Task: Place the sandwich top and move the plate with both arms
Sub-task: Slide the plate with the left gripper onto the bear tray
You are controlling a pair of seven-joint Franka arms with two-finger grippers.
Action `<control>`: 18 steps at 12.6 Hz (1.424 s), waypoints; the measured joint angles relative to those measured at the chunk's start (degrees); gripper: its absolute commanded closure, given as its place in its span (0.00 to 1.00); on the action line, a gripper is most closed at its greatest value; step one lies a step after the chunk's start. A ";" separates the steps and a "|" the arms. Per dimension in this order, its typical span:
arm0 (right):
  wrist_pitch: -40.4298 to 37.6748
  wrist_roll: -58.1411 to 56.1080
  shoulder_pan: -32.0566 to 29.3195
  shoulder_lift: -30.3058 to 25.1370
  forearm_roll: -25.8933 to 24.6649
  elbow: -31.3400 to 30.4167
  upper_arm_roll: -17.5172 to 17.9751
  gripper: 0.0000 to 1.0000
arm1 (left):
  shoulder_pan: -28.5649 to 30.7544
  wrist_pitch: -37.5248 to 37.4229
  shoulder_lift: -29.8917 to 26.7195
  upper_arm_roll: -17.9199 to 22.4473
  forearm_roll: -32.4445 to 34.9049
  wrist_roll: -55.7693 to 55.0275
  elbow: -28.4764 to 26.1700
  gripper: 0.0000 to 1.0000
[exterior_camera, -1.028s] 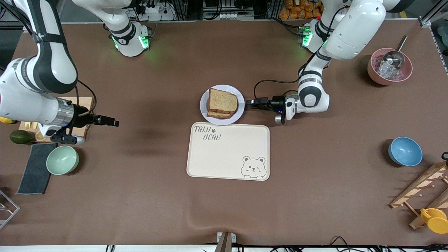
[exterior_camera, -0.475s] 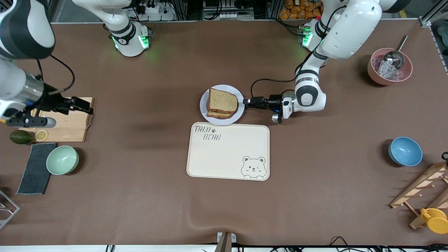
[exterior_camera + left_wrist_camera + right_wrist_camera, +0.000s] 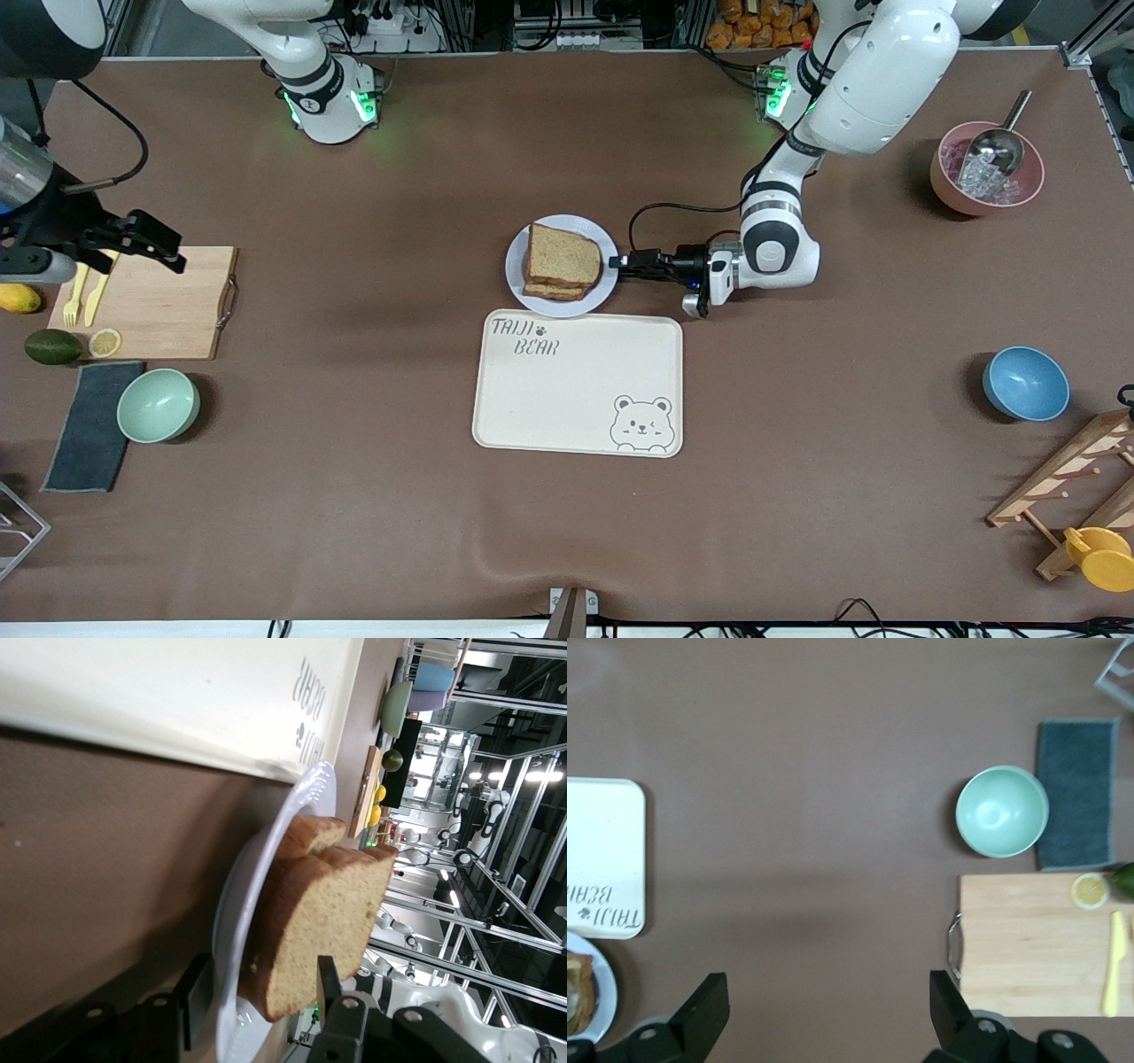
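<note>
The sandwich top (image 3: 564, 254) lies flat on the lower slices on the plate (image 3: 605, 239), just farther from the front camera than the cream tray. My left gripper (image 3: 617, 263) lies low and level at the plate's edge on the left arm's side. In the left wrist view the left gripper (image 3: 261, 979) is open: one finger (image 3: 195, 1001) is under the plate's rim (image 3: 301, 802), the other (image 3: 328, 979) is above it beside a corner of the sandwich top (image 3: 328, 912). My right gripper (image 3: 170, 251) hangs open and empty (image 3: 826, 1014) over the wooden board's corner.
The bear-printed tray (image 3: 576, 385) lies right beside the plate. A wooden board (image 3: 159, 306) with yellow cutlery, a green bowl (image 3: 158, 405) and a dark cloth (image 3: 84, 430) are at the right arm's end. A pink bowl (image 3: 986, 168), blue bowl (image 3: 1025, 383) and wooden rack (image 3: 1072, 483) are at the left arm's end.
The right arm has drawn back and up from the board's inner edge to over the wooden board. The left gripper has slid onto the plate's rim and its jaws have narrowed.
</note>
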 measured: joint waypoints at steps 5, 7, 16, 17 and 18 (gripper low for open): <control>-0.41 0.01 0.00 3.18 -0.63 5.18 0.11 0.00 | -0.69 0.65 0.95 0.00 0.00 0.00 1.15 0.72; -1.01 0.01 -0.20 3.46 -0.75 5.78 0.10 0.00 | -0.71 0.66 1.07 0.00 0.00 0.00 1.26 0.81; -1.39 0.01 -1.04 4.22 -0.76 5.90 -0.03 0.00 | -1.19 1.03 1.35 -0.07 -1.51 5.38 1.34 1.00; -1.46 0.02 -1.04 4.24 -0.76 5.90 -0.03 0.00 | -1.26 1.05 1.36 -0.10 -1.64 5.97 1.37 1.00; -1.61 0.02 -1.04 4.27 -0.76 5.90 -0.03 0.00 | -1.26 1.09 1.41 -0.27 -1.71 6.34 1.52 1.00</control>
